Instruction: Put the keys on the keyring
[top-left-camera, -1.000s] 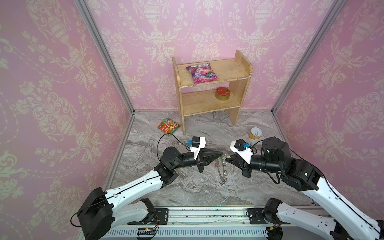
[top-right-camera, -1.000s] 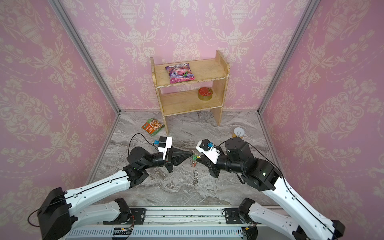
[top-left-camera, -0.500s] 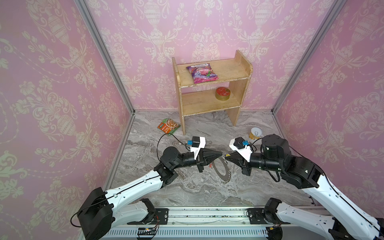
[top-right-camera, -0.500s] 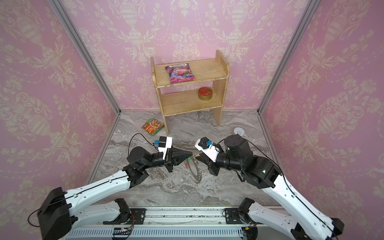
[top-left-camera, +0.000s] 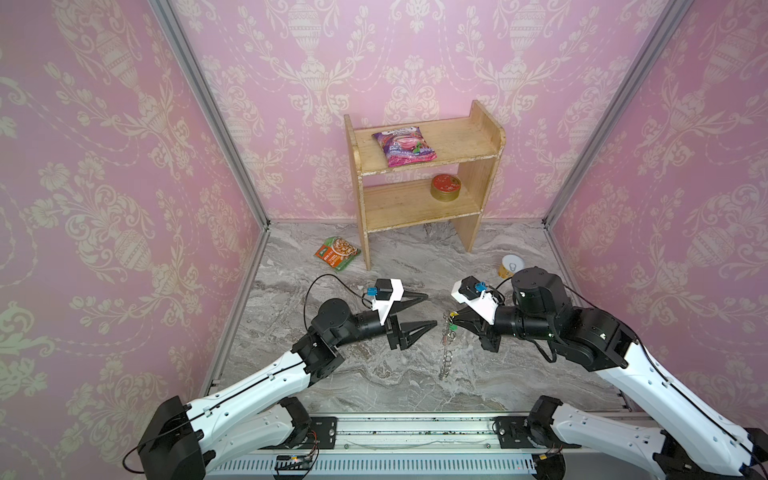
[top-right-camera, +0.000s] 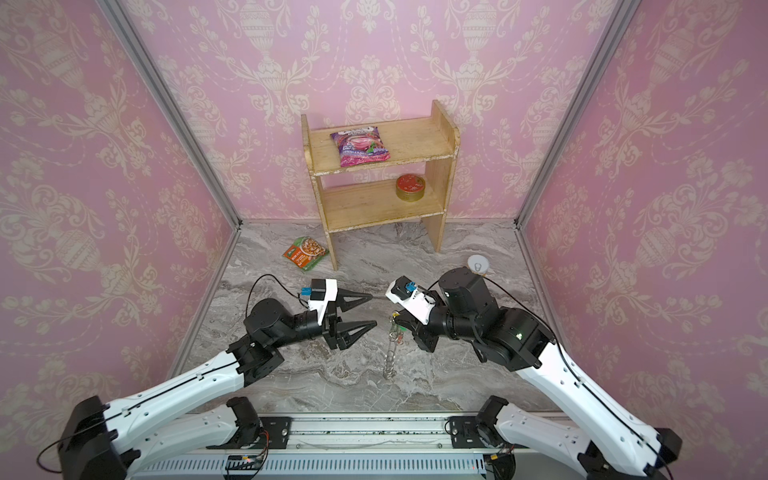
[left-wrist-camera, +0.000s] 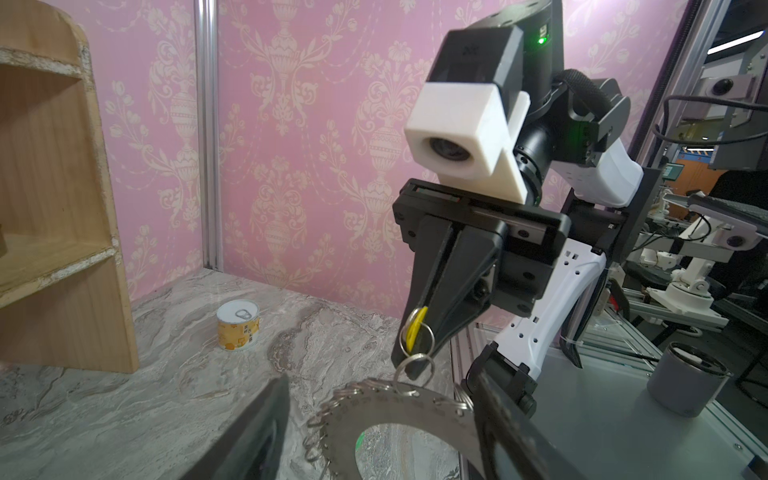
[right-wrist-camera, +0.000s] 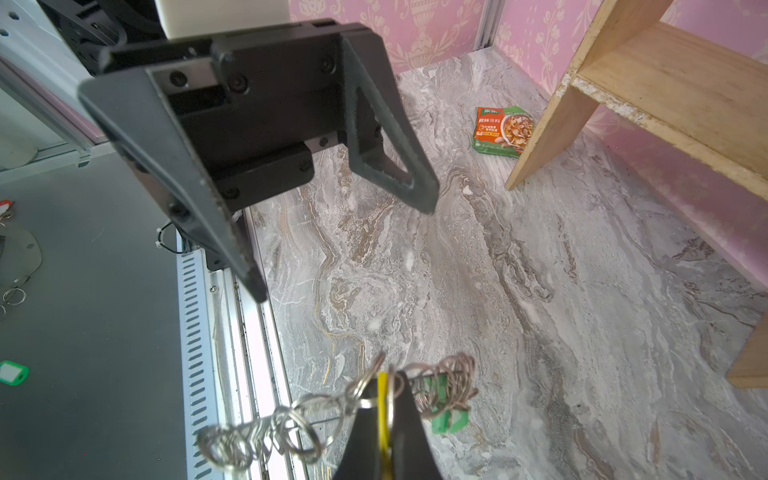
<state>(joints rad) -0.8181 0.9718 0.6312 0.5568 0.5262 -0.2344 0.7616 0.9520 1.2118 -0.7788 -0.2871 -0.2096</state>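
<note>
Left wrist view: right gripper (left-wrist-camera: 430, 332) pinches the yellow key (left-wrist-camera: 415, 323), keyring (left-wrist-camera: 395, 409) dangling from one loop (left-wrist-camera: 415, 368); left gripper (top-left-camera: 432, 309) spread. Swinging could slip the key free.

Your two-tier wooden shelf (top-left-camera: 399, 204) is at the back: purple foil packet (top-left-camera: 404, 146) on its top board, round gold red-lidded tin (top-left-camera: 445, 188) on the lower. Green-and-orange sachet (top-left-camera: 336, 252) left of it, small yellow can (top-left-camera: 511, 267) right. In front, the large grey metal keyring (left-wrist-camera: 395, 409) hangs under the yellow-tagged key (left-wrist-camera: 415, 326) in the right gripper (top-left-camera: 457, 314), right of the left gripper (top-left-camera: 432, 309).
</note>
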